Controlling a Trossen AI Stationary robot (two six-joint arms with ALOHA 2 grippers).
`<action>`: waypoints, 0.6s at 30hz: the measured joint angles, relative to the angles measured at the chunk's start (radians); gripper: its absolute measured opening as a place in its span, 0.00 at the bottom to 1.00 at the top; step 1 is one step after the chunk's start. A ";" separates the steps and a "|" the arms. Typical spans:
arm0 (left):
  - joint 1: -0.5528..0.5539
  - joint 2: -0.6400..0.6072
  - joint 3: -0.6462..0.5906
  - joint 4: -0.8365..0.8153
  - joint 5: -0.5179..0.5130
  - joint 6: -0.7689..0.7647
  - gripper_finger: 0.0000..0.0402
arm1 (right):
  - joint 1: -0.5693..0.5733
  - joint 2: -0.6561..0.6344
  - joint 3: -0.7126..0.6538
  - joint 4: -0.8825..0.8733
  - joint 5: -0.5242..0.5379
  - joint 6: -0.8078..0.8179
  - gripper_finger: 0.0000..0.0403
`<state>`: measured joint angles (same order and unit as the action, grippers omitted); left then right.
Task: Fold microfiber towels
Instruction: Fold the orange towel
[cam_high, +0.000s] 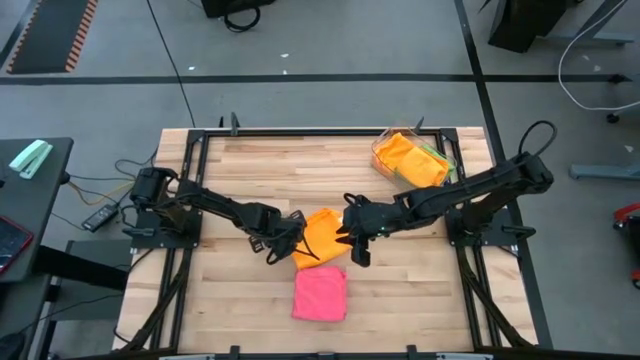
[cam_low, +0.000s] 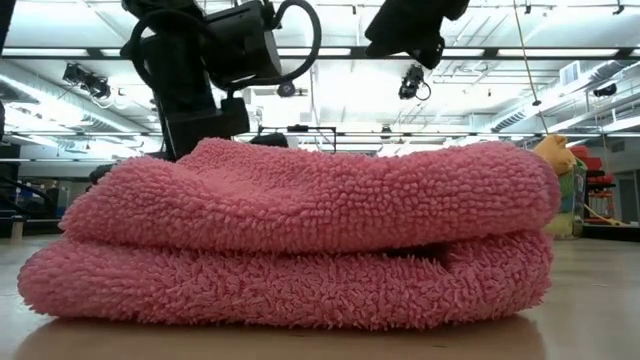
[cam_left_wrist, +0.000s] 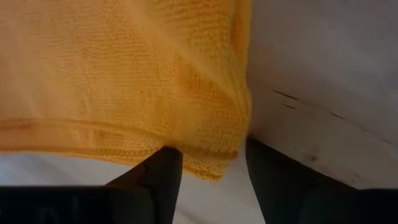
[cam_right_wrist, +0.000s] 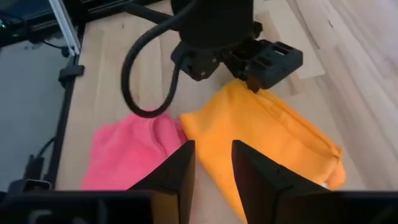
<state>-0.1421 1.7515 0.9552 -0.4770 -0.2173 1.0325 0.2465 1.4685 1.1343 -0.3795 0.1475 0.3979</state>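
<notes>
An orange microfiber towel (cam_high: 323, 238) lies bunched on the middle of the wooden table (cam_high: 250, 170). A pink towel (cam_high: 320, 295) lies folded in two layers just nearer the front edge; it fills the low view (cam_low: 300, 240). My left gripper (cam_left_wrist: 208, 165) is open at the orange towel's left side and points steeply down. One corner of the towel (cam_left_wrist: 217, 158) lies between its fingers. My right gripper (cam_right_wrist: 214, 163) hangs above the towel's right side with a narrow gap between its fingers and nothing in it. My left gripper comes at the orange towel's hemmed corner (cam_left_wrist: 205, 163) from above, one finger on each side of it. One fingertip (cam_left_wrist: 163, 163) shows right against the hem. Whether it touches the cloth, I cannot tell. The towel lies on the table.
A clear tray (cam_high: 385, 150) at the far right of the table holds several more towels, orange, yellow and green. Black frame rails run along the table's edges. Bare wood lies at the far left and near left.
</notes>
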 joint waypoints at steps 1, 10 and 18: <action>0.001 0.000 0.000 0.002 0.007 0.002 0.45 | 0.007 0.000 0.000 0.002 0.004 0.016 0.28; 0.005 0.006 -0.001 -0.038 0.069 -0.253 0.04 | 0.062 0.000 0.000 0.030 0.005 0.087 0.27; 0.013 -0.031 0.009 -0.083 0.352 -0.972 0.01 | 0.059 0.000 0.000 0.018 -0.007 0.056 0.27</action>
<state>-0.1292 1.7208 0.9638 -0.5602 0.1345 0.0606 0.3054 1.4685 1.1343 -0.3618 0.1405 0.4539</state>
